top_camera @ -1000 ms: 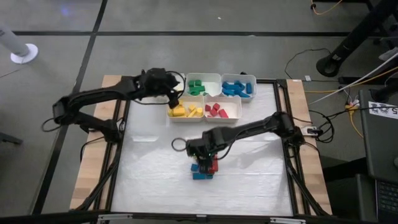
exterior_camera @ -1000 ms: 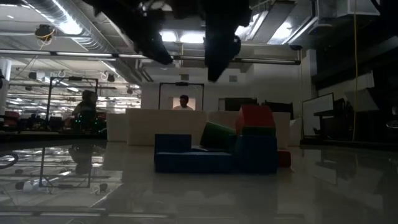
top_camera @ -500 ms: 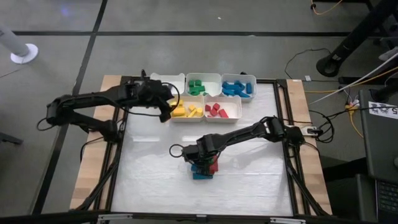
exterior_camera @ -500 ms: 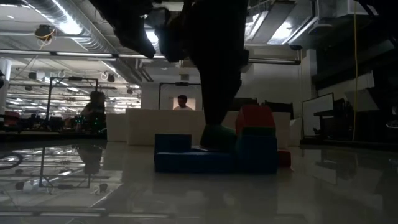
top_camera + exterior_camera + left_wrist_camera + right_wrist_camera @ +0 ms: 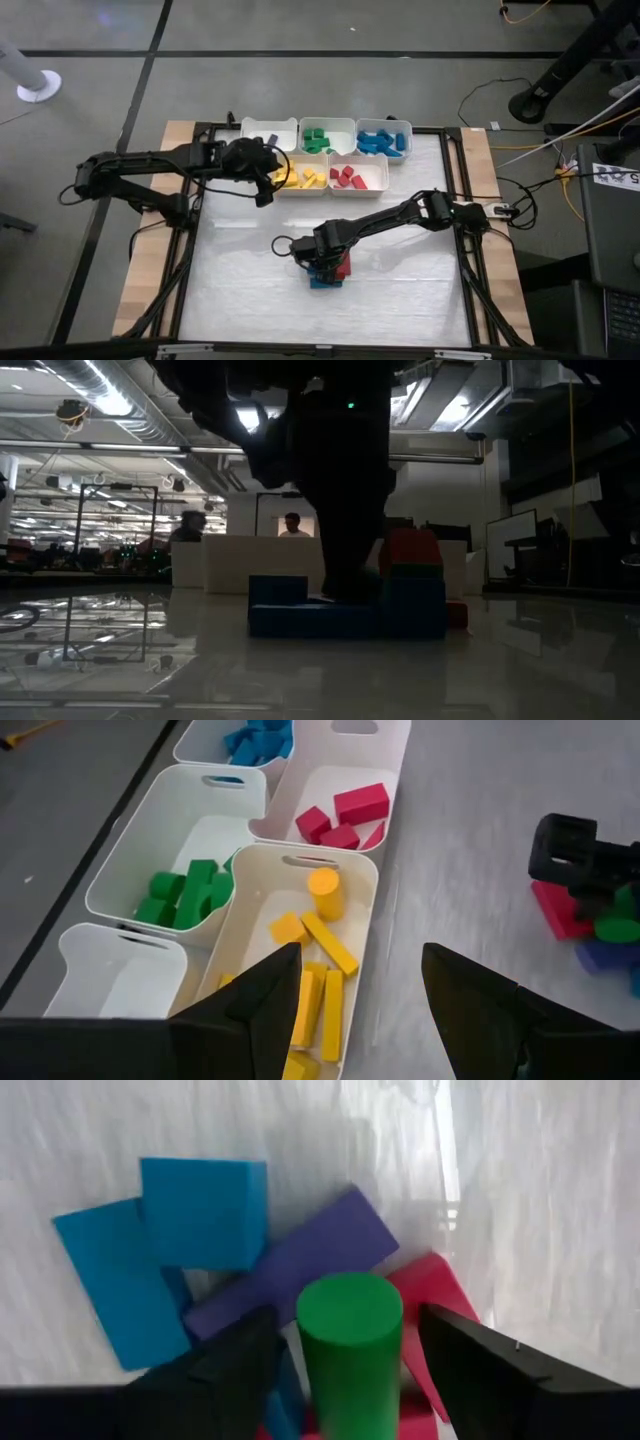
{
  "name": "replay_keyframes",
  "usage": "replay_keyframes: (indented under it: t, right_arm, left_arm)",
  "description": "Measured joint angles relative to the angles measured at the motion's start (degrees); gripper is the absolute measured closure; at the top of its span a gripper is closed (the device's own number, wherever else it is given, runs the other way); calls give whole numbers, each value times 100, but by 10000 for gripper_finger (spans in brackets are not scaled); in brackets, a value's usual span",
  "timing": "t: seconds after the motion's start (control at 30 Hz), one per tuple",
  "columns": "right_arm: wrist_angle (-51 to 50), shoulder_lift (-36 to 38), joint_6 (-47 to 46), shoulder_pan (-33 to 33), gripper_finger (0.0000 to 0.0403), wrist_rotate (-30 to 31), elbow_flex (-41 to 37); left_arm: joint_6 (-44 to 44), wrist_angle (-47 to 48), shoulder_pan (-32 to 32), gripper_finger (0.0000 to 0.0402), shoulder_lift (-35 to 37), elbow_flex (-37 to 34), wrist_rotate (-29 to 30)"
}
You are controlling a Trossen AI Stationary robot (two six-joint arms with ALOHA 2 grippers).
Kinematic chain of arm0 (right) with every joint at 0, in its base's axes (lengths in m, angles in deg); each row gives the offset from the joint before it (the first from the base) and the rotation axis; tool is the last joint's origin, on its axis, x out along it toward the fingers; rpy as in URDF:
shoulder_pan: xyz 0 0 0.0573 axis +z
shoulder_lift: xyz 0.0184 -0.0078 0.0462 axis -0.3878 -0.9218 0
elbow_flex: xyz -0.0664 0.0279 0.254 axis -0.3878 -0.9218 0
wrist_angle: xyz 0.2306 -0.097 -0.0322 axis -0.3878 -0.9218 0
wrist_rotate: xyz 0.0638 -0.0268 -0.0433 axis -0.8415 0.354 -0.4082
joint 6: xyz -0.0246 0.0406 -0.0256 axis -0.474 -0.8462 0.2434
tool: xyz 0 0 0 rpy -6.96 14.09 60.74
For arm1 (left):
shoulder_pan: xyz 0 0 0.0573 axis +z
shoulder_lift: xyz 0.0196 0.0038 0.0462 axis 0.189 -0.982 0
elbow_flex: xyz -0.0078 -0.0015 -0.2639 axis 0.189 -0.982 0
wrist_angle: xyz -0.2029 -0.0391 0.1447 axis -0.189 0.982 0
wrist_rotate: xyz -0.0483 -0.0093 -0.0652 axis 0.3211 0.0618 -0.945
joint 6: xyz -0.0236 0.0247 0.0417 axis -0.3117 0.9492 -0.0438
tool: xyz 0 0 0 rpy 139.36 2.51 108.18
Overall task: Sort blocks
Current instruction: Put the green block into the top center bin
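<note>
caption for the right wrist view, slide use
Right gripper open astride a green cylinder block, atop the purple block, blue blocks and red block.

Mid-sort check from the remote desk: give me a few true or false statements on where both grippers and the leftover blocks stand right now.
1. The right gripper has its fingers on either side of a green cylinder. True.
2. The left gripper is carrying a yellow block. False: its fingers are open with nothing between them, above the bin of yellow blocks.
3. The pile under the right gripper includes a purple block. True.
4. The red blocks sit in the same bin as the blue ones. False: red has its own bin, beside the yellow one.
5. The bin next to the green blocks holds green blocks too. False: none show in it.
</note>
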State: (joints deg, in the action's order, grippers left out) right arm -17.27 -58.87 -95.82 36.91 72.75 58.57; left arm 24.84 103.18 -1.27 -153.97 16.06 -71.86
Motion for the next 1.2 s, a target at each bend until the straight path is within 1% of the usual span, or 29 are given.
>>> replay_keyframes:
  t: [0.1,0.3,0.4,0.5,0.6,0.7,0.8,0.87,1.0,1.2]
  right_arm:
    - [-20,-2,-1,0,187,19,0]
    - [-45,3,0,0,272,66,0]
    - [-88,5,-2,0,272,57,36]
    - [-247,3,-2,-29,272,-80,216]
    - [-503,3,-2,-39,271,-101,569]
    - [-825,3,1,-95,257,-74,1021]
    - [-1248,3,160,-165,254,200,1502]
    - [-1474,3,399,-250,259,443,1829]
    - [-1786,7,817,-524,266,882,2344]
    - [-1622,254,1425,-1207,255,1108,2267]
  left_arm:
    - [0,2,-26,206,0,0,2]
    - [-17,7,-30,206,-2,0,0]
    - [-19,7,-30,206,-2,0,2]
    - [-20,7,-30,206,-2,0,2]
    - [-39,7,-30,206,-2,0,2]
    - [-164,20,-28,206,-2,0,2]
    - [-518,50,-28,206,29,0,3]
    - [-593,147,-15,206,119,0,3]
    - [-738,649,-15,206,465,-2,3]
    - [-1637,1693,-176,206,1238,-2,3]
